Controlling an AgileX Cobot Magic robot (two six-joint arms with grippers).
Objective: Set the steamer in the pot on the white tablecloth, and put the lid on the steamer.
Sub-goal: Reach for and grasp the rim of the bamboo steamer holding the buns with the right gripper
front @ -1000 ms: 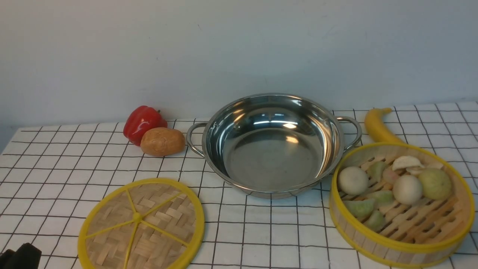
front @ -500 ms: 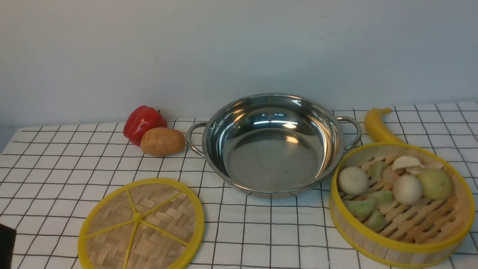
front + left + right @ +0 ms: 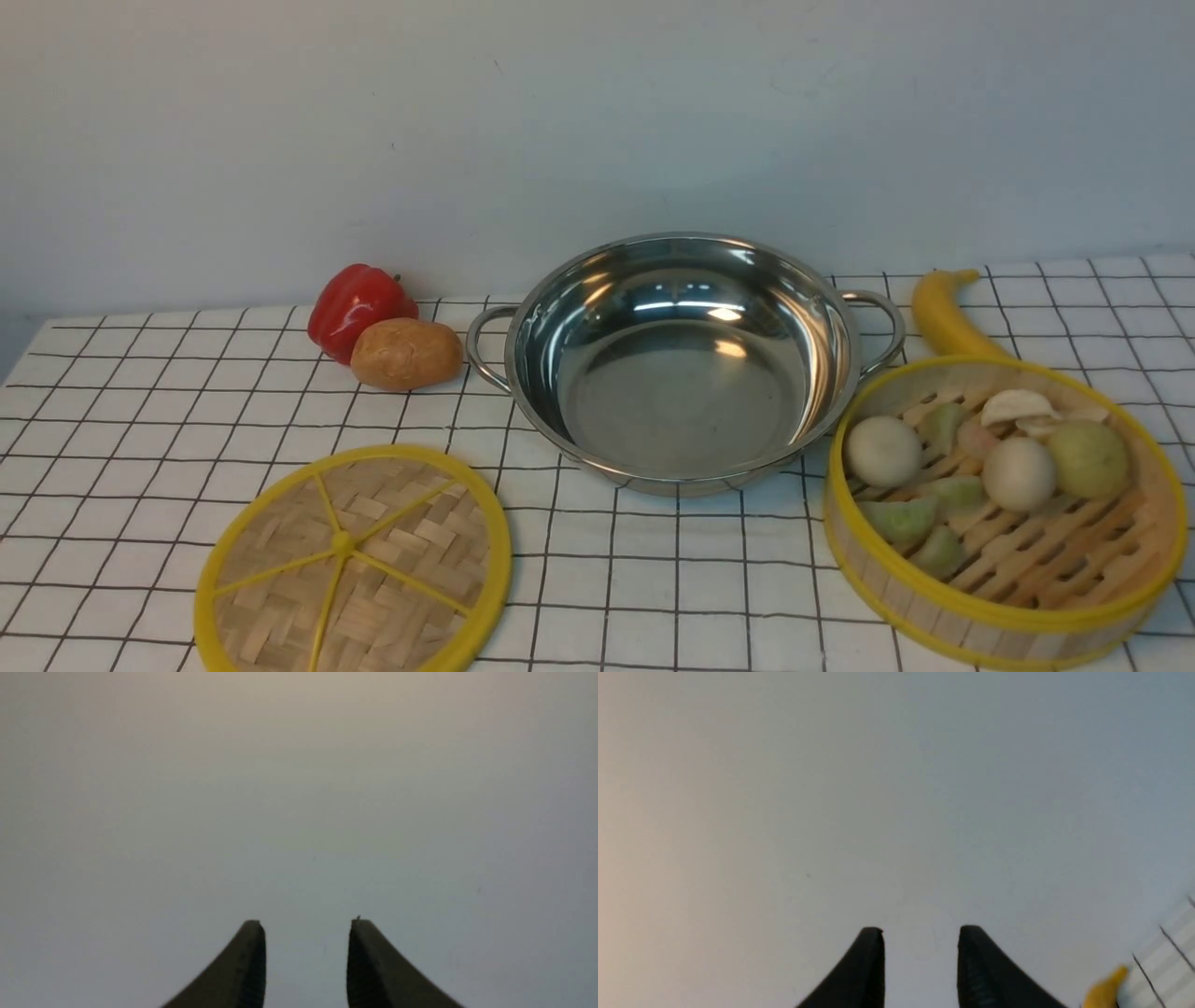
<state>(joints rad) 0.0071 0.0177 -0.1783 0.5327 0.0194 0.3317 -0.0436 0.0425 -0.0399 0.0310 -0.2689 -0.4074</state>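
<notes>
The steamer [image 3: 1004,509] with buns and green dumplings stands on the white tablecloth [image 3: 140,411] at the front right. The pot [image 3: 686,359] sits empty in the middle, its rim touching or nearly touching the steamer. The lid [image 3: 355,560] lies flat at the front left. Neither arm shows in the front view. My left gripper [image 3: 306,926] is open and empty, facing a plain wall. My right gripper [image 3: 920,933] is open and empty, also facing the wall.
A red pepper [image 3: 359,308] and a potato [image 3: 406,353] lie left of the pot. A banana [image 3: 948,313] lies behind the steamer; its tip [image 3: 1106,989] and a strip of cloth show in the right wrist view. A pale wall stands behind.
A dark part of the left arm at the front view's lower left corner has drawn back out of view. The objects on the cloth have not moved.
</notes>
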